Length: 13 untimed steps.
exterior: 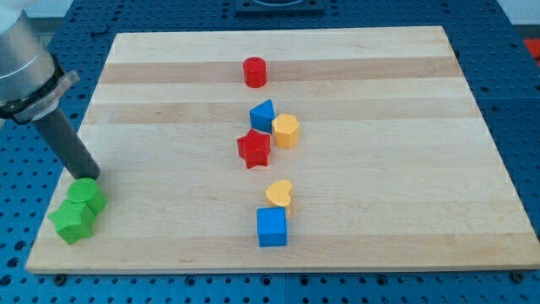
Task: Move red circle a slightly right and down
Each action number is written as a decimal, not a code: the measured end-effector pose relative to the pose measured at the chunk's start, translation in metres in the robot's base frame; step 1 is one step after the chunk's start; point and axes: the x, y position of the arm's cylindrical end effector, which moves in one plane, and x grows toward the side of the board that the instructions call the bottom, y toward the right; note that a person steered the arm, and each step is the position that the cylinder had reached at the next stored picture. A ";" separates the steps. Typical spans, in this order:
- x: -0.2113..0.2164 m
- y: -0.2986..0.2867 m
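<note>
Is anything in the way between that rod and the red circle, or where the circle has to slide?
Nothing visible. My tip sits by the green blocks at the view's left; bare board lies between it and the red circle. The blue triangle sits farther below.

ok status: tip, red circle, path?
My tip at view's left, touching green blocks. Red circle far off at top centre, untouched. Blue triangle sits just below it.
</note>
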 end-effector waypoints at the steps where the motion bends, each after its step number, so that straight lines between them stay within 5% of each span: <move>1: -0.007 0.000; 5: -0.034 0.017; 9: -0.124 0.043; 13: -0.187 0.154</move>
